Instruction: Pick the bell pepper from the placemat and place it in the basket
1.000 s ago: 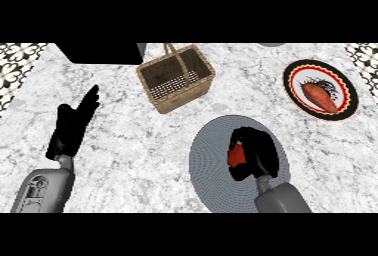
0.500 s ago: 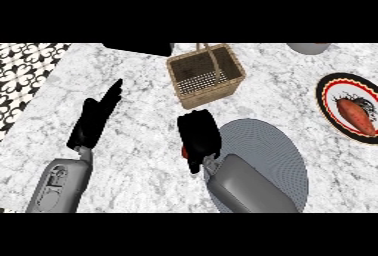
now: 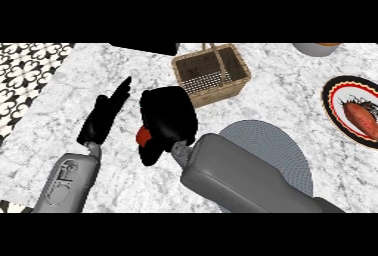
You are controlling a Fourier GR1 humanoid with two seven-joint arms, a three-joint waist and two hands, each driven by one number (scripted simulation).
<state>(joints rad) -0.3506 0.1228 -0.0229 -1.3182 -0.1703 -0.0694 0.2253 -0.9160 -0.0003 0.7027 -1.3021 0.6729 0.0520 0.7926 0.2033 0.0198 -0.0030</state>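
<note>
1. Surface: a white and grey veined marble counter (image 3: 310,95) fills most of the frame; a black-and-white patterned tile floor (image 3: 26,65) shows at the upper left.
2. Basket: a square brown woven wicker basket (image 3: 235,80) with a thin arched handle stands at upper centre, its inner walls of open mesh.
3. Placemat: a round grey finely ribbed placemat (image 3: 284,150) lies at lower right of centre, partly covered by the right grey forearm (image 3: 236,175).
4. Plate: a round plate with a red, black and white rim (image 3: 334,107) sits at the right edge, carrying a reddish-brown oblong food item (image 3: 362,114).
5. Other items: a flat black object (image 3: 148,48) is cut by the upper edge; a grey round vessel (image 3: 317,48) shows at the upper right.
6. Right hand: the black right hand (image 3: 168,120) is at the centre of the frame, fingers curled round the red bell pepper (image 3: 144,135), of which only a small glossy patch is visible at the hand's left side. The pepper is held above bare counter, left of the placemat and below-left of the basket.
7. Left hand: the black left hand (image 3: 103,115) shows at centre left, fingers straight and pointing to the upper right, holding nothing.
8. Change from the previous frame: the right hand with the pepper has moved mainly left, farther off the placemat. The left hand keeps its pose.
</note>
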